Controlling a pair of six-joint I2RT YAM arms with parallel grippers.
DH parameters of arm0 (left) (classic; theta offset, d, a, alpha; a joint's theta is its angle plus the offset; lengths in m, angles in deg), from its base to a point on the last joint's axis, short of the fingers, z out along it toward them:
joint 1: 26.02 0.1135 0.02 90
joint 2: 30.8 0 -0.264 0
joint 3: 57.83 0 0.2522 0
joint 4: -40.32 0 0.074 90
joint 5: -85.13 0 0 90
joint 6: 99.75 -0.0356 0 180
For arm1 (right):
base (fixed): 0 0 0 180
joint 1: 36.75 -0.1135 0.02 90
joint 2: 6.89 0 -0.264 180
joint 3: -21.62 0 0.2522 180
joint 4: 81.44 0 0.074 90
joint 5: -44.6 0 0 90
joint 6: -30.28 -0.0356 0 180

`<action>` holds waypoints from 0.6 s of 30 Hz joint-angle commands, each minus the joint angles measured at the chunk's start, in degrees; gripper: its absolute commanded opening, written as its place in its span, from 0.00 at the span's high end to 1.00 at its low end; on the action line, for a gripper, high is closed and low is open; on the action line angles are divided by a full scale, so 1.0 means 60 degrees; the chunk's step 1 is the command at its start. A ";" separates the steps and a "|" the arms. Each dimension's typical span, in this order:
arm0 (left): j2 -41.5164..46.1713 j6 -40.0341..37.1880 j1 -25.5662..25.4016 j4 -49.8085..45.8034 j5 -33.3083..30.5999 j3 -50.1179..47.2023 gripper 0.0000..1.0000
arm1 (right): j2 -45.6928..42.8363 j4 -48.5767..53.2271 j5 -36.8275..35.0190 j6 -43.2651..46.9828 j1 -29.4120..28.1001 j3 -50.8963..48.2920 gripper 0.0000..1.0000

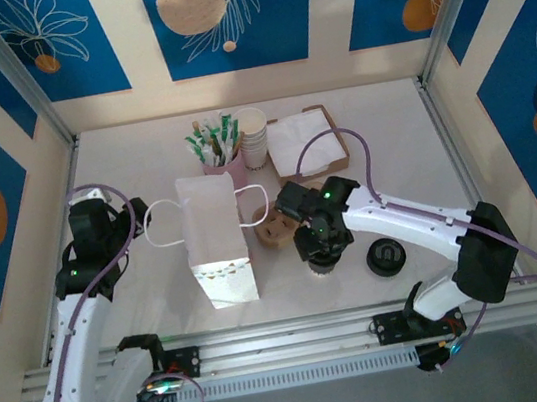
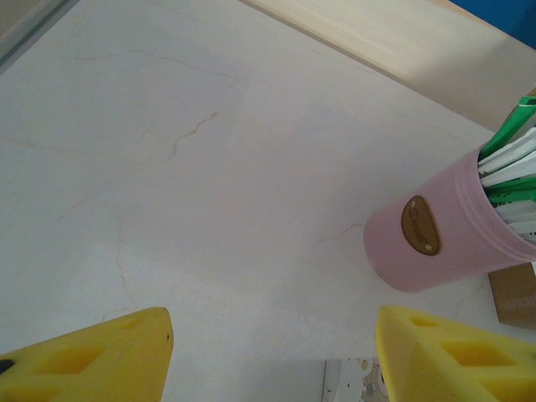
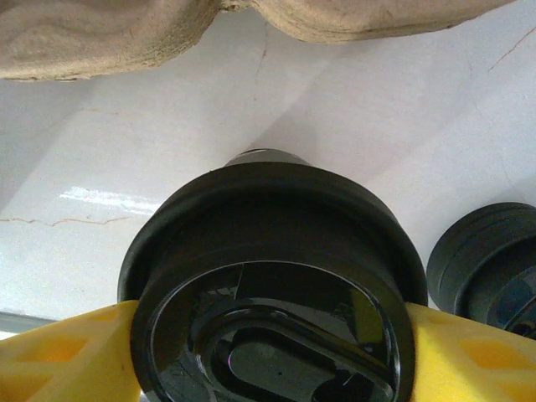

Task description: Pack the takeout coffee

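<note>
We've got right gripper (image 3: 268,360) clamped on takeout coffee (image 3: 268,218) lid, lower centre; left gripper (image 2: 272,352) released, empty. Risk: lid pops off cup on lift, coffee spills.

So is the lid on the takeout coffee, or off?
On. The black lid sits level on the takeout coffee, gripped between the right pincer's fingers.

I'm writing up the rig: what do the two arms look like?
The left arm and right arm have white links, black joints and lilac cables; a green light glows on each. Their gripper fingers are yellow with recessed cut-outs.
</note>
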 commanded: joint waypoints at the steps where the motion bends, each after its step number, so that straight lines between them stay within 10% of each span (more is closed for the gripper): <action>1: 0.0133 -0.0022 0.0058 0.0036 -0.0090 -0.0093 0.35 | 0.0690 -0.0158 0.0700 -0.0536 -0.0144 -0.1011 0.31; 18: 0.0173 -0.0022 0.0054 0.0037 -0.0090 -0.0080 0.35 | -0.0824 0.0683 -0.0214 -0.0218 0.0828 -0.0391 0.31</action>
